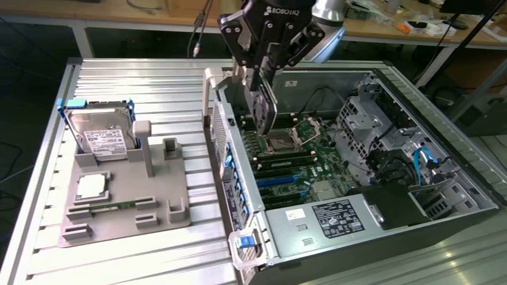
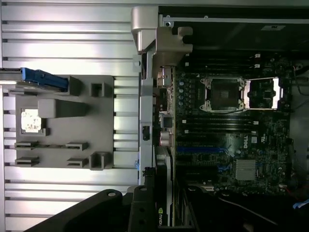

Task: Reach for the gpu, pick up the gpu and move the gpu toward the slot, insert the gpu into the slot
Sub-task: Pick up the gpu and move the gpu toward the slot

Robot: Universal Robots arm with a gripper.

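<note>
My gripper hangs over the open computer case, shut on the gpu. The dark card stands on edge with its round black fan facing the exterior view's left. Its lower edge is well above the motherboard, apart from the board. The blue expansion slots lie nearer the camera than the card. In the wrist view the gpu shows edge-on between my gripper's dark fingers, and the blue slot lies beside its end.
A grey fixture on the ribbed metal table holds a silver hard drive, a square chip and a green memory stick. The case's rear wall rises beside the card. Drive cages and cables crowd the case's right.
</note>
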